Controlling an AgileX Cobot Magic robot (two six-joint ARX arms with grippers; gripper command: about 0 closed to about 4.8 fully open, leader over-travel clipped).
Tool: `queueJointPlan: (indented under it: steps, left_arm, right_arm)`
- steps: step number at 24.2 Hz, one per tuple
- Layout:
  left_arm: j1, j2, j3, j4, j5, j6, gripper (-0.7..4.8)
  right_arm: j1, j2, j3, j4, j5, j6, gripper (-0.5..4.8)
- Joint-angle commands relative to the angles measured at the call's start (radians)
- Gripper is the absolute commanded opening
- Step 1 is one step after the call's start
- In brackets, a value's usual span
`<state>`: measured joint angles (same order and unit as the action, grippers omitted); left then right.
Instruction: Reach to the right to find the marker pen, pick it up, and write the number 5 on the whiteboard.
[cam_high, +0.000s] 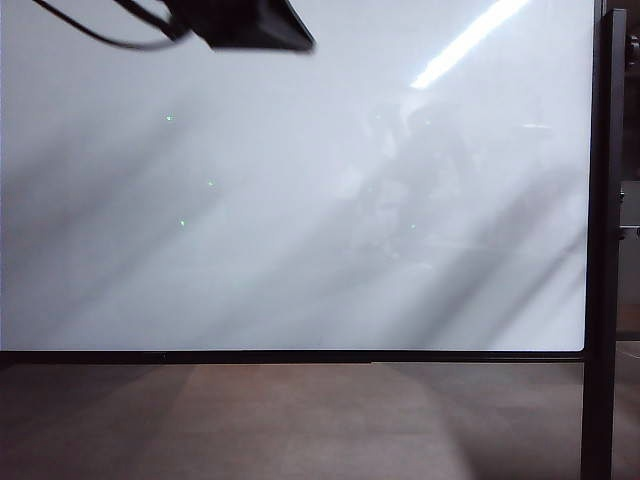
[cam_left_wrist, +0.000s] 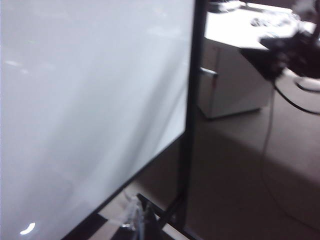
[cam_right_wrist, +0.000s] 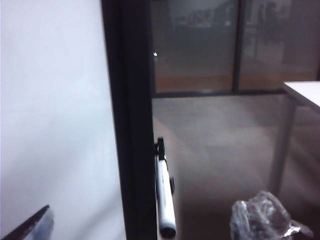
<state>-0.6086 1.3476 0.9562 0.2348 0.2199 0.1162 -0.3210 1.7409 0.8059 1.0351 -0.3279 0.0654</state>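
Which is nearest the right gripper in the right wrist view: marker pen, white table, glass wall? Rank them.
The right gripper, open, faces the whiteboard and its black post.
1. marker pen, on the post, straight ahead.
2. white table, beyond the post, off to the side.
3. glass wall, at the room's back.

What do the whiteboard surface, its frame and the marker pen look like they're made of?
Whiteboard: glossy coated panel, mirrors a ceiling-light streak.
Frame: matte black, probably painted metal.
Marker pen: smooth white barrel, likely plastic, held in a black clip on the post.
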Motion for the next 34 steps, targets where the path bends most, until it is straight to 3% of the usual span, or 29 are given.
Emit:
queueJointPlan:
  steps: [1, 5, 11, 17, 18, 19, 20, 26, 28, 34]
  left_arm:
    - [0.0, 0.021, 0.006, 0.101, 0.029, 0.003, -0.05]
    - [-0.003, 0.072, 0.069, 0.08, 0.031, -0.045, -0.05]
    - [-0.008, 0.142, 0.099, 0.035, 0.028, -0.044, -0.05]
    - [-0.008, 0.178, 0.099, 0.024, 0.028, -0.045, -0.05]
    - [-0.008, 0.182, 0.099, 0.025, 0.028, -0.045, -0.05]
    - [-0.008, 0.182, 0.099, 0.015, 0.029, -0.045, -0.05]
    - [-0.008, 0.182, 0.099, 0.009, 0.028, -0.045, -0.05]
    - [-0.008, 0.182, 0.099, 0.003, 0.031, -0.045, -0.05]
    - [-0.008, 0.182, 0.099, 0.002, 0.03, -0.045, -0.05]
    - [-0.008, 0.182, 0.099, -0.04, 0.031, -0.045, -0.05]
  right_arm:
    - [-0.011, 0.128, 0.145, 0.035, -0.08, -0.032, 4.79]
    - [-0.01, 0.287, 0.301, 0.032, -0.101, -0.068, 4.79]
    - [-0.006, 0.409, 0.356, 0.041, -0.093, -0.169, 4.79]
    - [0.005, 0.472, 0.434, 0.04, -0.094, -0.171, 4.79]
    - [0.007, 0.474, 0.434, 0.04, -0.094, -0.171, 4.67]
    - [0.013, 0.474, 0.433, 0.039, -0.098, -0.171, 3.72]
    - [0.016, 0.474, 0.432, 0.037, -0.097, -0.171, 3.49]
    - [0.02, 0.48, 0.432, 0.011, -0.097, -0.165, 3.41]
    - [0.021, 0.48, 0.432, -0.017, -0.097, -0.158, 2.71]
    - [0.025, 0.48, 0.433, -0.011, -0.095, -0.14, 2.71]
